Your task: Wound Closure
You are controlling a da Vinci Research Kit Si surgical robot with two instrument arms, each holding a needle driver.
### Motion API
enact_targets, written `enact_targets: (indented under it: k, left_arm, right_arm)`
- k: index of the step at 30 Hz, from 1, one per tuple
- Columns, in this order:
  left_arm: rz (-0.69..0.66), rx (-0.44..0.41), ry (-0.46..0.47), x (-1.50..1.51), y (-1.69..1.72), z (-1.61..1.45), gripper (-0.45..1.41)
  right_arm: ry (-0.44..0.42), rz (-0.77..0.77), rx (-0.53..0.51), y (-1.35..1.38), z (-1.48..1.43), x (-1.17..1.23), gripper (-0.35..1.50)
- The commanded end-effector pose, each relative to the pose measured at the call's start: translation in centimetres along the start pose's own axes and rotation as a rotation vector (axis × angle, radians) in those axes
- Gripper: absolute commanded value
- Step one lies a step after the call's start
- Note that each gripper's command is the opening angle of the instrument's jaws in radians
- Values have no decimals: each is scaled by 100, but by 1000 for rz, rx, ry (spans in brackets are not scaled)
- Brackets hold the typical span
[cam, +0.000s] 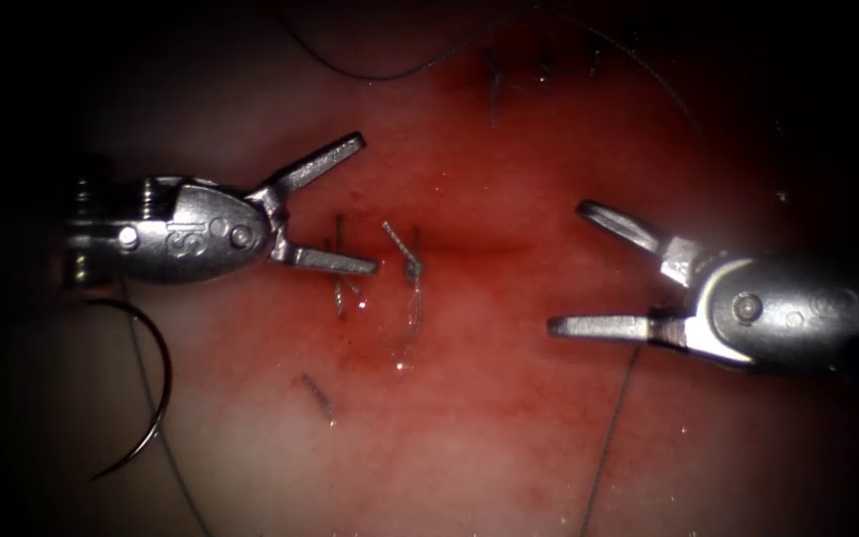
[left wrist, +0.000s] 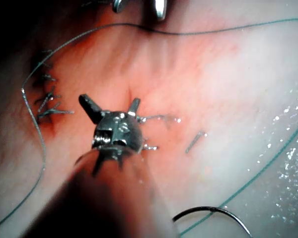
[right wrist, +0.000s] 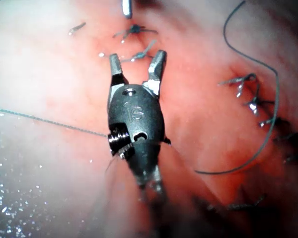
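On the tissue the cut runs across the middle, red fluid around it. A knotted stitch with short cut ends sits on it, another stitch just left. My left tool is open, holding nothing, its lower jaw beside that stitch. The right tool is open and holds nothing, right of the knot. The curved needle lies free on the tissue at the lower left, not in it, its thread trailing down. It shows too as needle near the left tool. The right tool gapes near the stitches.
Thread loops across the top of the tissue, and another strand runs down from under the right tool. Earlier stitches sit at the top. A loose cut end of thread lies below the left tool.
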Motion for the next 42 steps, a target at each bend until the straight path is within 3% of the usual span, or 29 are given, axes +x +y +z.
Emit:
enact_targets:
  k: [1, 11, 24, 26, 35, 37, 38, 39, 41, 42]
  left_arm:
    - [20, -12, 2, -1, 17, 13, 78]
    - [51, -89, -10, -6, 62, 32, 84]
    - [46, -137, -171, -35, 66, 49, 46]
    - [49, -145, -191, -39, 65, 48, 32]
    - [50, -142, -208, -42, 65, 48, 31]
    - [49, -143, -211, -42, 65, 49, -8]
    - [49, -143, -211, -42, 65, 49, -8]
    - [49, -147, -216, -42, 64, 49, -45]
    - [48, -148, -215, -42, 63, 48, -45]
    - [44, -155, -205, -40, 60, 46, -45]
  right_arm:
    - [0, 1, 4, -8, 9, -5, 96]
    - [5, -19, 1, -6, 12, -8, 100]
    - [-3, -30, 1, -13, 18, -11, 103]
    - [-9, -31, 6, -15, 19, -12, 103]
    - [-13, -34, 11, -19, 23, -12, 103]
    - [-9, -35, 15, -20, 24, -12, 100]
    - [-9, -35, 15, -20, 24, -12, 100]
    - [-6, -36, 18, -21, 25, -13, 95]
    - [-3, -37, 20, -22, 25, -14, 90]
    - [1, -40, 24, -24, 25, -15, 76]
